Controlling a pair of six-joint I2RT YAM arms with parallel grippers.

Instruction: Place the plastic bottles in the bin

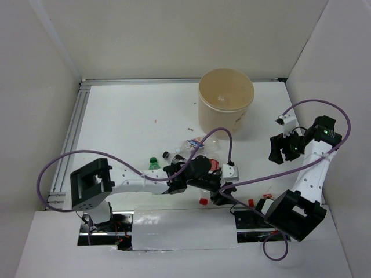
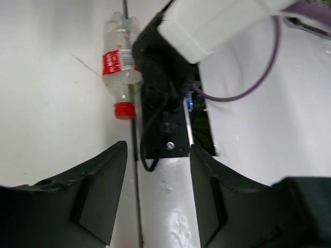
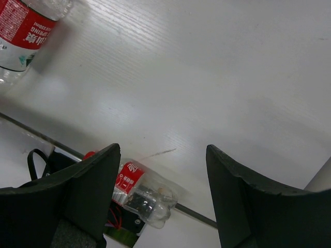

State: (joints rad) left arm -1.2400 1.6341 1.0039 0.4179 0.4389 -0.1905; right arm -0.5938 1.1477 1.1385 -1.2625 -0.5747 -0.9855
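Near my left gripper (image 1: 222,194), seen from above, loose bottles (image 1: 193,145) lie close to the bin (image 1: 226,98); through my left wrist, its parted, empty fingers (image 2: 98,191) face a red-capped bottle (image 2: 120,72) ahead-left; through my right wrist, my right gripper (image 3: 163,150) gapes empty, a red-labelled bottle (image 3: 139,191) showing between its fingers.

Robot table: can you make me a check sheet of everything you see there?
Surface: white table, some dark specks.
Job's things: tan bin upright at the back, no bottle seen inside; plastic bottles lying mid-table, one green bottle; red-label bottle at the near edge.
Clutter: nothing seen.
Grippers: left gripper open, empty, facing the red-label bottle; right gripper open, empty.
Cables: purple cables loop over both arms.
Surroundings: white walls around.
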